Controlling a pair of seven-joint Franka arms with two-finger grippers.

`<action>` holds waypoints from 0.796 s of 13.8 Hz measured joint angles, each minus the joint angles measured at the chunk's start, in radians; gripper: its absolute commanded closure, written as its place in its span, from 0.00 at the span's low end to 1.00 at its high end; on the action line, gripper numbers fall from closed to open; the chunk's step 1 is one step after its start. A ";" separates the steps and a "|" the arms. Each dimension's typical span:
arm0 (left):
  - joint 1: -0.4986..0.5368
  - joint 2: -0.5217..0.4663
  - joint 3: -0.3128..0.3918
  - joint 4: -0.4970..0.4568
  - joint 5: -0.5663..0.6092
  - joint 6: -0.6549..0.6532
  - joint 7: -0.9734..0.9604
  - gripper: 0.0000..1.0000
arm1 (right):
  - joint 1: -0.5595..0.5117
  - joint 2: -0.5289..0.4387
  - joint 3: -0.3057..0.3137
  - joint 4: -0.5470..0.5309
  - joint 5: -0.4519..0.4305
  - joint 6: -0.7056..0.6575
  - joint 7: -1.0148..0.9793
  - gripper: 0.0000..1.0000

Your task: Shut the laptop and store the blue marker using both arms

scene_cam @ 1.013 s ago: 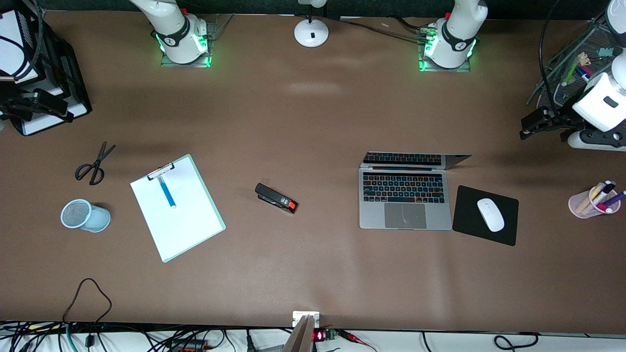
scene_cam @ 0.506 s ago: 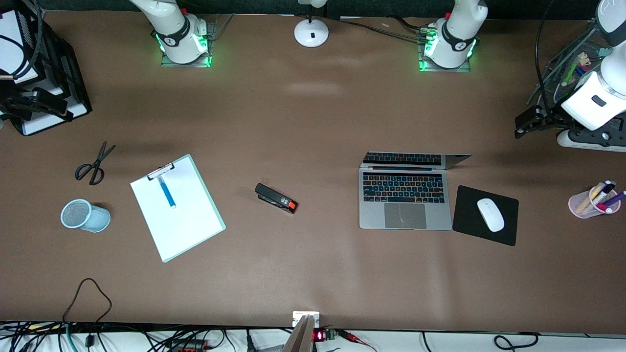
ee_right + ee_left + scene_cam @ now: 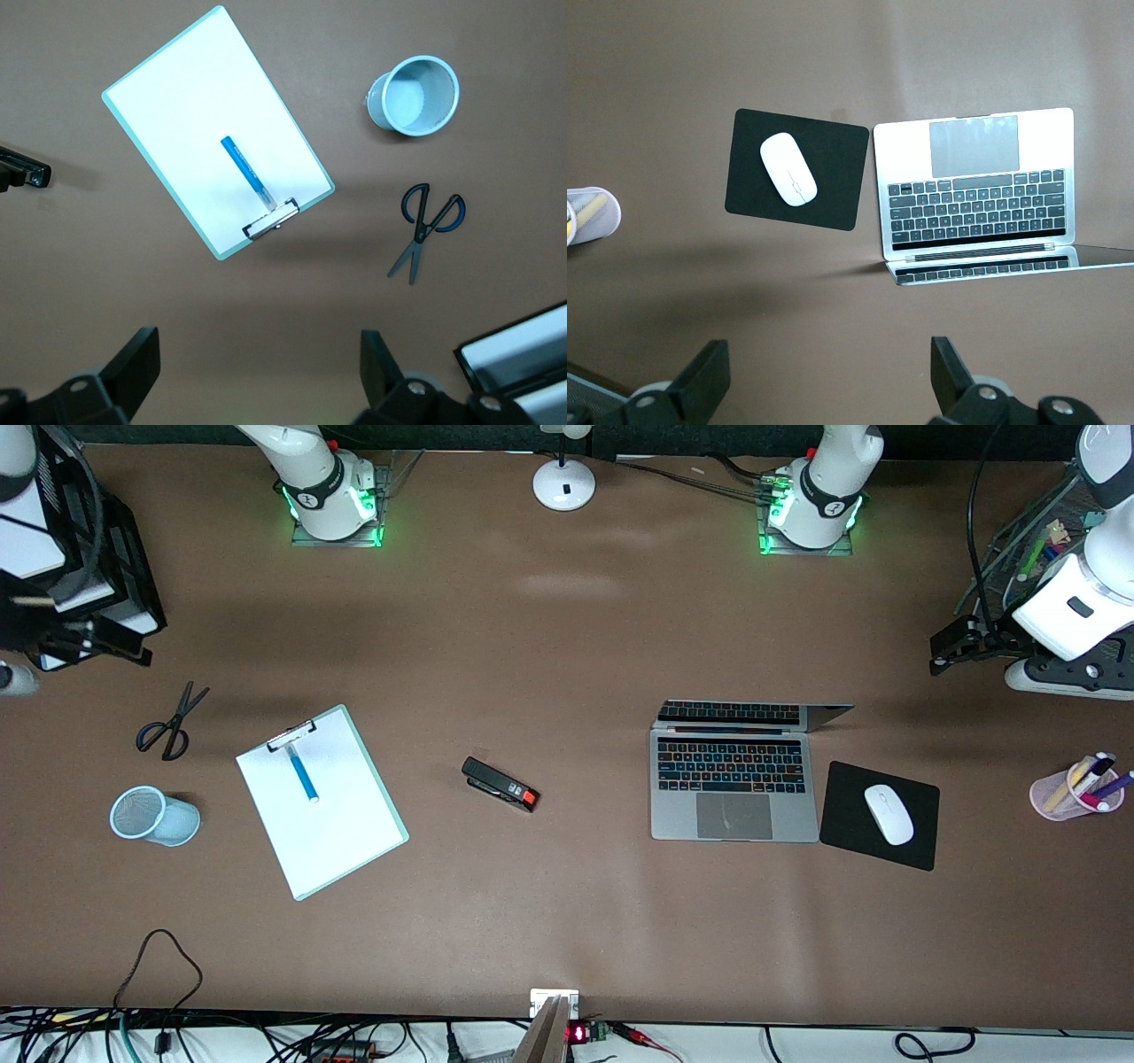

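The silver-grey laptop (image 3: 733,815) (image 3: 974,142) stands open on the table toward the left arm's end, its keys lit. The blue marker (image 3: 303,773) (image 3: 243,172) lies on a white clipboard (image 3: 332,824) (image 3: 186,97) toward the right arm's end. My left gripper (image 3: 950,648) (image 3: 830,356) hangs open and empty over bare table beside the laptop, toward the left arm's end. My right gripper (image 3: 124,646) (image 3: 259,350) hangs open and empty over the table by a black paper tray (image 3: 133,576), above the scissors (image 3: 173,722).
A black mouse pad (image 3: 850,828) with a white mouse (image 3: 889,813) lies beside the laptop. A pink pen cup (image 3: 1059,797) stands at the left arm's end. A light-blue mesh cup (image 3: 158,817), a black-and-red stapler (image 3: 500,784) and a lamp base (image 3: 564,483) are also on the table.
The left gripper has drifted slightly toward the laptop. The right gripper has shifted out from the black tray over the table. Nothing on the table has moved.
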 measured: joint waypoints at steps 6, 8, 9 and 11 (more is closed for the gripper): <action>0.000 0.000 -0.005 0.001 0.000 -0.001 0.000 0.00 | 0.025 0.130 0.012 0.004 0.000 0.122 -0.003 0.00; 0.000 0.000 -0.005 0.001 0.000 -0.001 0.000 0.00 | 0.047 0.171 0.013 0.006 -0.005 0.145 -0.003 0.00; 0.000 0.000 -0.005 0.002 0.000 -0.001 0.000 0.00 | 0.052 0.188 0.013 0.007 -0.007 0.151 -0.003 0.00; 0.000 0.000 -0.009 0.006 0.000 -0.001 0.000 0.00 | 0.053 0.222 0.013 0.008 -0.010 0.170 -0.009 0.00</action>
